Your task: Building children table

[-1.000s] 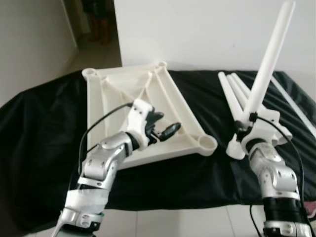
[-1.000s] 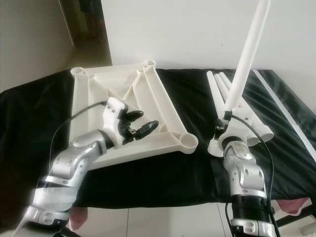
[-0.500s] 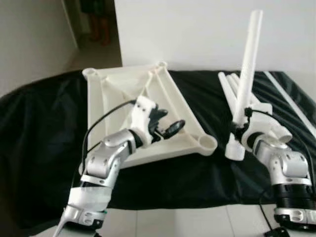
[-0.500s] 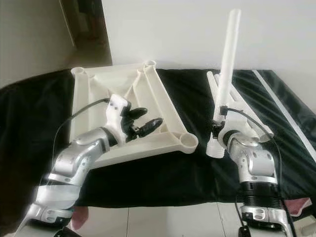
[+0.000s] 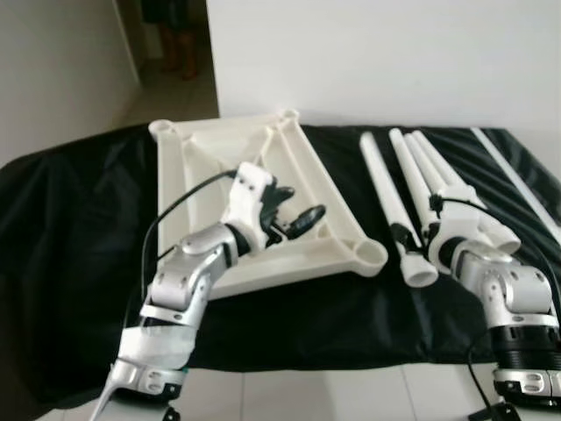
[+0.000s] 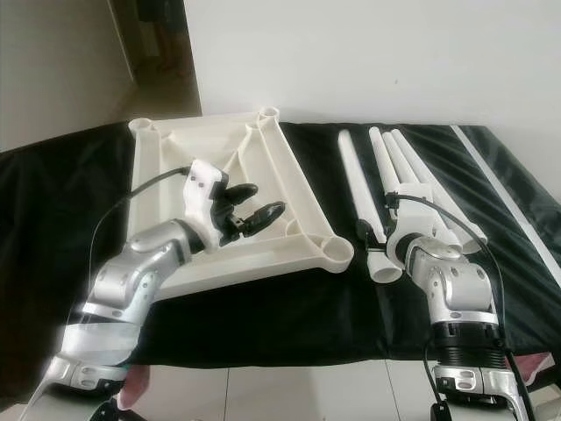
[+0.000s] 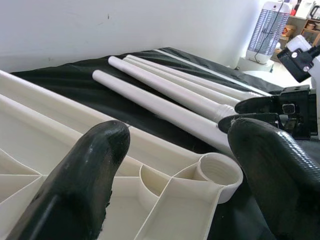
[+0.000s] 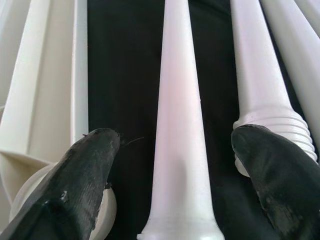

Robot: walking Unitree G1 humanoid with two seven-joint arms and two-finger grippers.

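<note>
The tabletop lies upside down on the black cloth, its near corner socket empty. One leg lies flat just beside it, the other legs further right. The step in hand looks like fitting a leg; next that leg's threaded end must meet the socket. The right gripper is spread wide, straddling the leg without gripping. The left gripper hovers spread and empty over the tabletop.
</note>
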